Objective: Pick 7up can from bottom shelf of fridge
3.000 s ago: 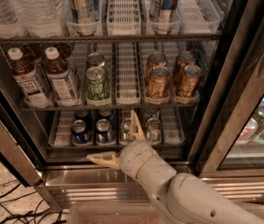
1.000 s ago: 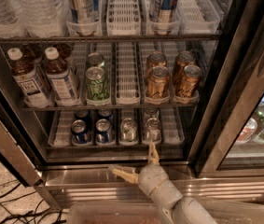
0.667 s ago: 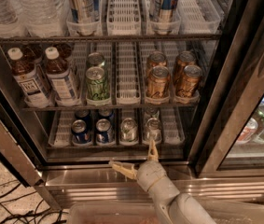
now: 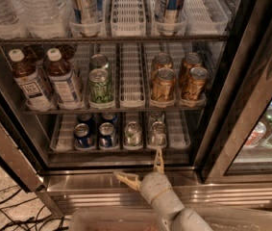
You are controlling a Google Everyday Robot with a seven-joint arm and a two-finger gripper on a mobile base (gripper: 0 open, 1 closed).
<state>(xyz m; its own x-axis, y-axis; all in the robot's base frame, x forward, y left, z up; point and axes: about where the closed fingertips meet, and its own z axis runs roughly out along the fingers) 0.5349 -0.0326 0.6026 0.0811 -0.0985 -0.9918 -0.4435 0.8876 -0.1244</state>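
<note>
The gripper (image 4: 138,163) hung below and just right of the 7up can (image 4: 132,134), outside the fridge (image 4: 251,81) and in front of its steel base panel (image 4: 78,189). Its two fingers were spread wide apart and held nothing. One finger (image 4: 158,160) pointed up at the rack's front edge, and the other pointed left along the panel. The grey arm (image 4: 169,208) ran down and to the right of the can, out of the bottom of the view.

The 7up can stood upright at the front of its lane on the bottom shelf (image 4: 179,129), clear of the gripper. Just right of it stood a second silver can (image 4: 157,133), with a third behind that one. To the left of the 7up can were four dark blue cans (image 4: 106,134), two in front and two behind.

On the rack above the 7up can stood two green cans (image 4: 100,85), one behind the other. Up and to the right were four gold cans (image 4: 163,84), and up and to the left were two white-capped bottles (image 4: 63,78) in front. Higher again, two tall cans (image 4: 87,6) stood in clear cups. Far to the right of the 7up can, behind another glass door, lay more cans (image 4: 270,129).
</note>
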